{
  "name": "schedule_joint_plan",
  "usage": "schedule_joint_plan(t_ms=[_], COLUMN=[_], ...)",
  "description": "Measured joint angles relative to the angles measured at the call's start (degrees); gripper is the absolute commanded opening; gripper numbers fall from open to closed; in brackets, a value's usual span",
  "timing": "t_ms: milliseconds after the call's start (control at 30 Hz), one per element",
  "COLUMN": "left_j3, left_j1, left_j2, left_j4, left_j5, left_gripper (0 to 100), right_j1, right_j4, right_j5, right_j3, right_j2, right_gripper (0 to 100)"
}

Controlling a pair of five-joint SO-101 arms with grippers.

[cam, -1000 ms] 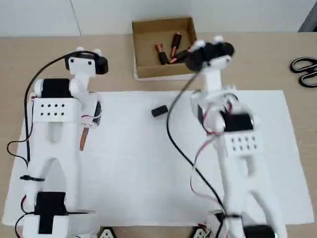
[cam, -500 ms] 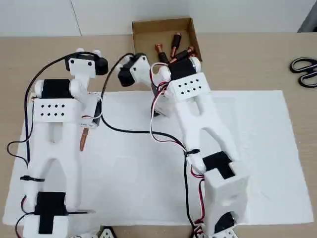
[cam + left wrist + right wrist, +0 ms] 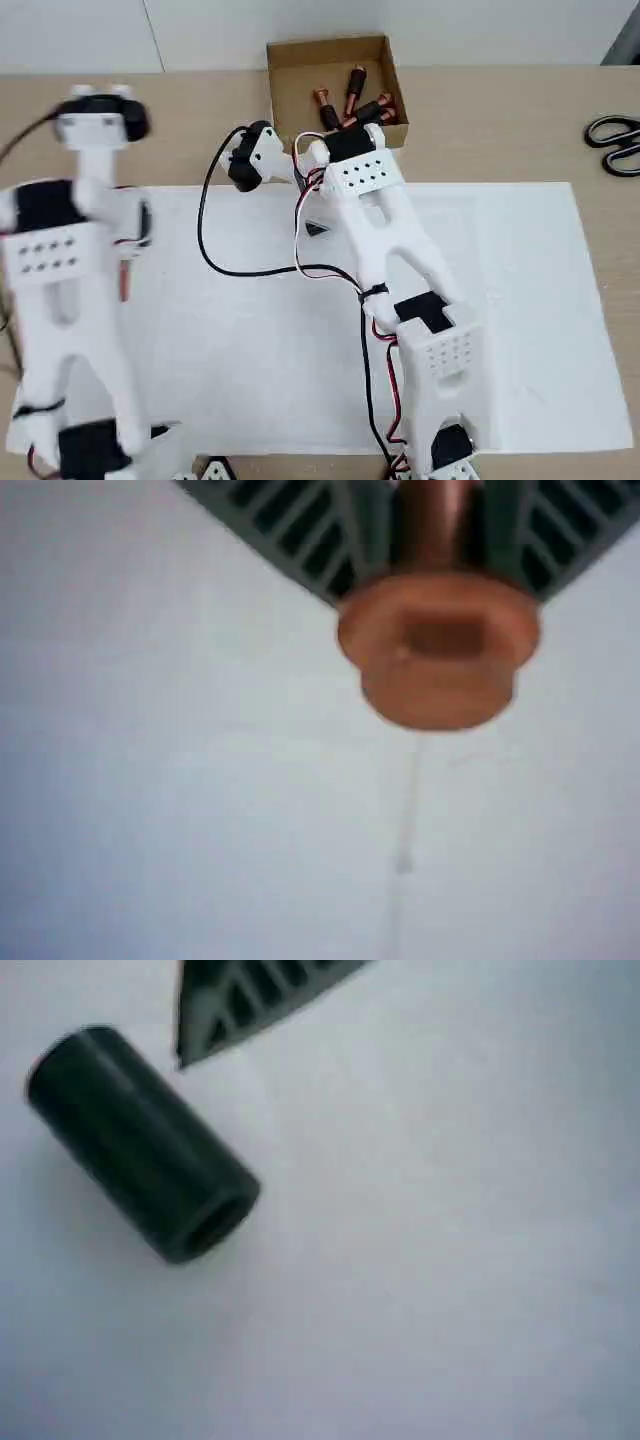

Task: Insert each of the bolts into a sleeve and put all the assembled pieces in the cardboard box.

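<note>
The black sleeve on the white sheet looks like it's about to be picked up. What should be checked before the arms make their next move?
1. Bolt gripped by the left gripper: ok, shut on the shaft, head sticking out.
2. Sleeve free to grab: ok, it lies on its side on the white sheet, nothing touching it.
3. Sleeve's open end clear: ok in the right wrist view.
4. Right gripper holding the sleeve: not ok, it is beside the sleeve and has no hold on it.
5. Right gripper lined up around the sleeve: not ok, the sleeve is off to one side.
6. Room in the cardboard box: ok, assembled pieces lie at one side, with bare floor left.
</note>
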Motion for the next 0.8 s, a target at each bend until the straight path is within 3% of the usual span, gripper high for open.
schedule_joint_plan(t_ms=[200, 367, 800], left_j3=[0.0, 0.0, 7.3], left_j1=[-15.5, -23.6, -27.3], left_j2=[-8.0, -12.7, -20.6], left_j4=[0.0, 0.0, 0.0], left_j5=[0.1, 0.1, 0.1], left_gripper=[0, 0, 0], right_j1=[-1.1, -2.6, -3.3], right_j4=[-1.3, -1.0, 3.3], right_j5=[3.1, 7.6, 15.9], right_j3=[0.0, 0.0, 0.0], right_j2=[2.6, 3.3, 3.3], right_gripper=[18.8, 18.8, 18.7])
